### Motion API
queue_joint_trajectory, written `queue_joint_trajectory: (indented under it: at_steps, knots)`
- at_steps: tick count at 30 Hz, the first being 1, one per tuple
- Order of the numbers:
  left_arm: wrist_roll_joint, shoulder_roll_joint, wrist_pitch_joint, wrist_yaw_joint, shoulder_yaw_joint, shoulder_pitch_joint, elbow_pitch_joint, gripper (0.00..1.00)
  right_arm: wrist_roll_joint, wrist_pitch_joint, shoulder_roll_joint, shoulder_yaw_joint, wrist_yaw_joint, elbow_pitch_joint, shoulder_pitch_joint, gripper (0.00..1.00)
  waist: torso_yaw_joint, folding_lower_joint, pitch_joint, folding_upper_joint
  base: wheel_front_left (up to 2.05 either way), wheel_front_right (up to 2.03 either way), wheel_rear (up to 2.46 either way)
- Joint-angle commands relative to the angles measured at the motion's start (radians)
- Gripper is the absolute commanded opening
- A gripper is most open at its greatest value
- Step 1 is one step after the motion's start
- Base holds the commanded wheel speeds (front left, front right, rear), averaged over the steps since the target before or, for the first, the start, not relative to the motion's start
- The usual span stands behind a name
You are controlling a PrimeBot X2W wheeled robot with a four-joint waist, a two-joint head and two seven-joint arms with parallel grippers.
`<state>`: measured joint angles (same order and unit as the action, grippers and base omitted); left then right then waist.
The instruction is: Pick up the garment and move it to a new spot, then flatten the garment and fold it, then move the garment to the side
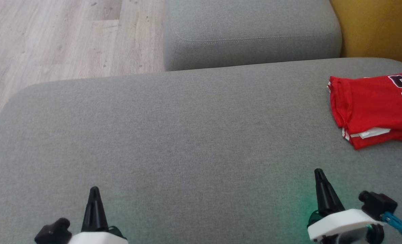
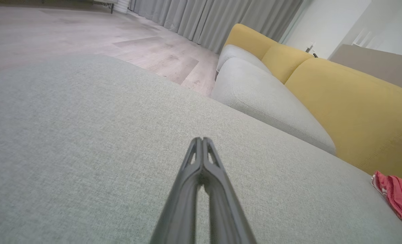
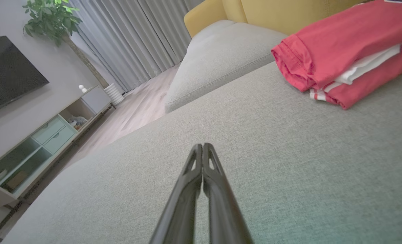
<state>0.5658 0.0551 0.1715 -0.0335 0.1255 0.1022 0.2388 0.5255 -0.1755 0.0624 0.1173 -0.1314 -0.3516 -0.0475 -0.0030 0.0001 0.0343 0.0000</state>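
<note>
Left claw (image 1: 94,189) and right claw (image 1: 319,173): found both pressed together and empty in the head view, over the near edge of the grey seat cushion (image 1: 187,135). Saw the garment (image 1: 366,105) folded at the cushion's right edge, toward the far corner, well apart from either claw. Judged its long axis to run along the far edge, folded end pointing at the cushion's middle, other end cut off by the frame. Left wrist view: left claw (image 2: 202,140) closed tip to tip, garment (image 2: 397,196) a red bunch far to the right. Right wrist view: right claw (image 3: 202,147) closed on nothing, garment (image 3: 339,44) stacked in limp layers, white panel peeking between. Judged light, soft, floppy, layers apt to slide; best pinched through the whole stack at the folded end
</note>
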Motion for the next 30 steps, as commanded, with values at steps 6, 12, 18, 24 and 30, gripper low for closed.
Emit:
queue_joint_trajectory:
  at_steps: [6, 12, 18, 24, 30]
  knots:
    - [0.085, 0.006, -0.019, 0.019, -0.034, -0.065, -0.025, 0.00, 0.092, 0.019, 0.013, -0.014, 0.000, 0.043, 0.066, 0.00, 0.000, -0.0001, -0.003, 0.0000, 0.00, 0.00, 0.00]
    - [0.142, 0.007, -0.033, 0.028, -0.044, -0.073, -0.024, 0.00, 0.152, 0.032, 0.013, -0.023, 0.000, 0.047, 0.071, 0.00, 0.000, -0.0001, -0.005, 0.0000, 0.00, 0.00, 0.00]
    - [0.210, 0.008, -0.050, 0.038, -0.056, -0.083, -0.022, 0.00, 0.224, 0.048, 0.014, -0.035, 0.000, 0.052, 0.077, 0.00, 0.001, -0.0001, -0.007, 0.0000, 0.00, 0.00, 0.00]
    - [0.278, 0.008, -0.067, 0.048, -0.069, -0.093, -0.020, 0.00, 0.295, 0.064, 0.015, -0.047, 0.000, 0.057, 0.083, 0.00, 0.001, -0.0001, -0.009, 0.0000, 0.00, 0.00, 0.00]
    - [0.346, 0.008, -0.084, 0.058, -0.082, -0.103, -0.017, 0.00, 0.367, 0.081, 0.015, -0.060, 0.000, 0.061, 0.089, 0.00, 0.001, -0.0001, -0.012, 0.0000, 0.00, 0.00, 0.00]
